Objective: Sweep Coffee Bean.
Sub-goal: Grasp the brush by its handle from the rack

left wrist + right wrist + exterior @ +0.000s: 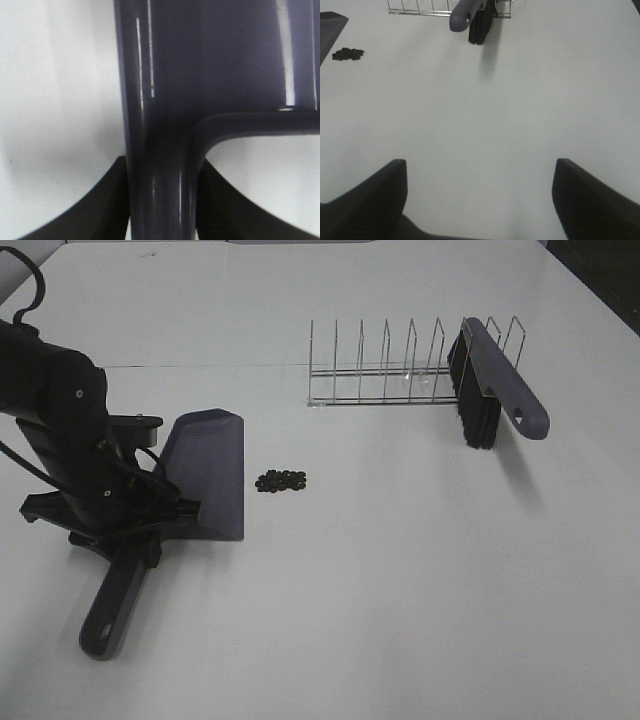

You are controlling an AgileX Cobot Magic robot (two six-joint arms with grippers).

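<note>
The coffee beans lie in a small dark cluster on the white table, just right of the dustpan's front lip. The purple-grey dustpan lies flat, with its handle pointing toward the front. My left gripper is shut on the dustpan's handle, with a black finger on each side of it. The brush, with a purple handle and black bristles, leans in the wire rack. My right gripper is open and empty over bare table. It is far from the beans and the brush.
The wire rack stands at the back, right of centre, with several empty slots. The left arm's black body sits left of the dustpan. The dustpan's corner shows in the right wrist view. The right arm is out of the exterior high view.
</note>
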